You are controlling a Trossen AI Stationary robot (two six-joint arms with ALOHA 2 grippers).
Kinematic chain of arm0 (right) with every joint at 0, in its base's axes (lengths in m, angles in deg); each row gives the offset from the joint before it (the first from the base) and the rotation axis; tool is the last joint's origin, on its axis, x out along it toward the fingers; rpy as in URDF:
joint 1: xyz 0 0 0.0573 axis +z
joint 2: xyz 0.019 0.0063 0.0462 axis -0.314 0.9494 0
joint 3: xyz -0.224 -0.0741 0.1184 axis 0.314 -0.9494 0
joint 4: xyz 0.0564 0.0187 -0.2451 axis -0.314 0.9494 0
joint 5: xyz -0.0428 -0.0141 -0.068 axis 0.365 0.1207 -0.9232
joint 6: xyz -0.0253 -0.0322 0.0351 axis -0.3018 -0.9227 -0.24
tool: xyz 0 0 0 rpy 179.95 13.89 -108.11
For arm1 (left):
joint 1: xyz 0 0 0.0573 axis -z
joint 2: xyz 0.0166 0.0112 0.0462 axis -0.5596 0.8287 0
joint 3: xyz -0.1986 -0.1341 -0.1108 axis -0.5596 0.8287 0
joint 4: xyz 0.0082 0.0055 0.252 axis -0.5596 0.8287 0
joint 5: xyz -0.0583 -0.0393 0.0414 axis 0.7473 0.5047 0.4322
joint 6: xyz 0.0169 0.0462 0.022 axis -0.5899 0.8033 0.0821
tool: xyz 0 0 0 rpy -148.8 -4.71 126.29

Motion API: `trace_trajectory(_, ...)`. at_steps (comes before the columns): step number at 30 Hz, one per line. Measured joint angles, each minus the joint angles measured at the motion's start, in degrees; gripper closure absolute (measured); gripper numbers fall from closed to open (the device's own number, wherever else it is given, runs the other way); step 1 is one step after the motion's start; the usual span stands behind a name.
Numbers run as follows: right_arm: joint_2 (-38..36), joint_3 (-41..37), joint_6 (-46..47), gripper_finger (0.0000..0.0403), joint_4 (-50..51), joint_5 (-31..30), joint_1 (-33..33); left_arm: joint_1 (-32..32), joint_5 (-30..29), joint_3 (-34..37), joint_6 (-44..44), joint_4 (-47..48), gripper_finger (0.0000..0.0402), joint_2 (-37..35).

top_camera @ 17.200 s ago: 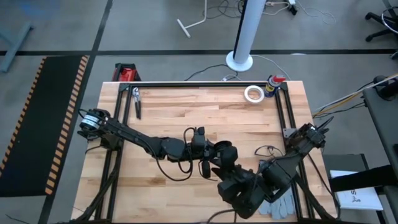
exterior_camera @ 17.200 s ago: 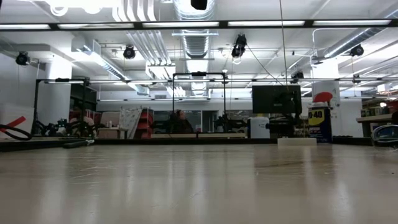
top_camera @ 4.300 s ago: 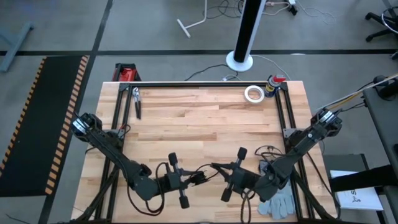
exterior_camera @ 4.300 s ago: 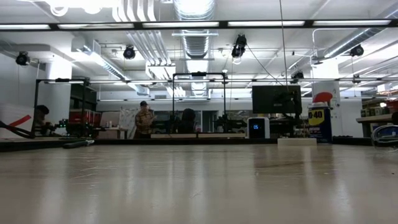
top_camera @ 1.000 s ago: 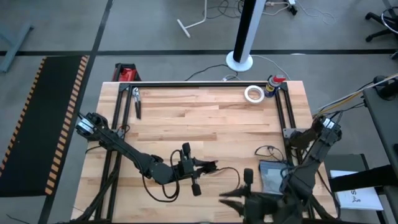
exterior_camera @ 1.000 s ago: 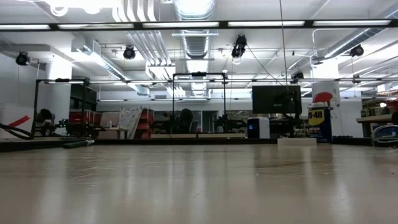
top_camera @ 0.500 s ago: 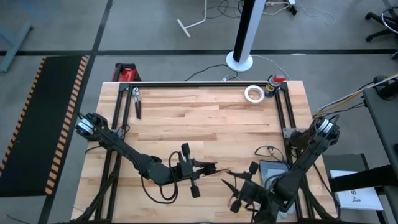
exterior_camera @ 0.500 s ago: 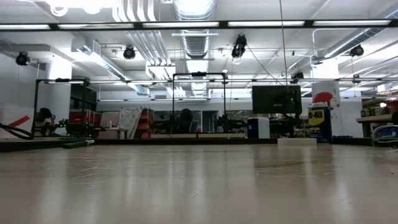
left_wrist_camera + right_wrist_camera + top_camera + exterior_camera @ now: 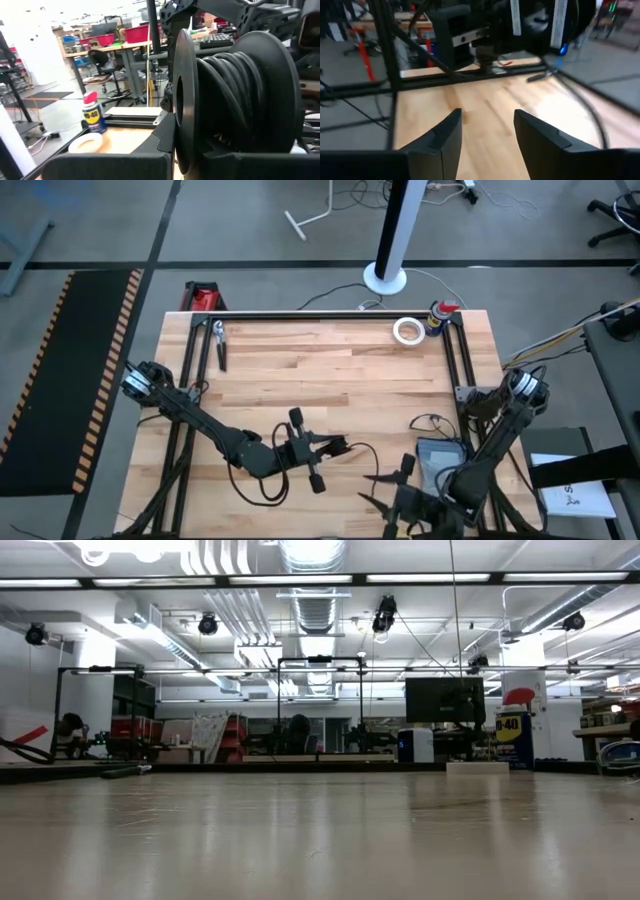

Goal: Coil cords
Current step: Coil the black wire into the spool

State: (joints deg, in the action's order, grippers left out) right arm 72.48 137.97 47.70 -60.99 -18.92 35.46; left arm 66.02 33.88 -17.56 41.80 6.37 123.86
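thin black flexible cord (image 9: 362,450): light, floppy | grab free end | left gripper (image 9: 338,446) at its spool | right gripper (image 9: 377,484) spread

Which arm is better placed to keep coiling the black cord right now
Probably the left. Its pincer sits at the cord's spool on the table's front half, with the free end hanging off beyond it. The right pincer hangs open near the front edge, apart from the cord.
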Motion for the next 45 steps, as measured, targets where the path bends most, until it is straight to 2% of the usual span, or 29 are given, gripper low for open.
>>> trace_trajectory(3,0.0,-0.02,6.53,0.024,0.45,0.31,0.77,0.03,-1.27,0.0,1.15,0.0,0.0402,0.0)
trace_trajectory(7,0.24,-0.02,12.75,0.0248,0.47,-0.42,2.1,0.24,-3.61,0.0,6.83,0.17,0.0402,0.0)
trace_trajectory(12,0.37,-1.94,20.21,0.026,4.47,-8.47,3.86,0.7,-3.82,0.0,15.11,-0.39,0.0402,0.0)
trace_trajectory(15,0.39,-5.09,30.14,0.0269,10.47,-13.26,4.37,1.45,-3.75,0.0,19.98,-1.31,0.0402,0.0)
trace_trajectory(19,0.22,-9.78,50.56,0.0278,22.59,-15.4,3.64,2.31,-3.51,0.02,26.16,-4.05,0.0402,0.0)
trace_trajectory(22,0.13,-12.8,57.83,0.0276,26.91,-17.76,1.86,2.38,-2.62,0.02,29.83,-4.81,0.0402,0.0)
trace_trajectory(27,-0.65,-15.65,63.19,0.0257,27.47,-18.24,-1.97,2.1,-1.57,0.02,34.57,-5.8,0.0402,0.0)
trace_trajectory(32,-2.35,-17.7,64.9,0.0248,28.13,-18.32,-2.56,1.4,-1.59,0.0,40.87,-6.1,0.0402,0.0)
trace_trajectory(45,-3.8,-15.32,57.73,0.0271,27.24,-18.35,-3.22,-0.41,-1.56,0.02,50.6,-6.36,0.0402,0.0)
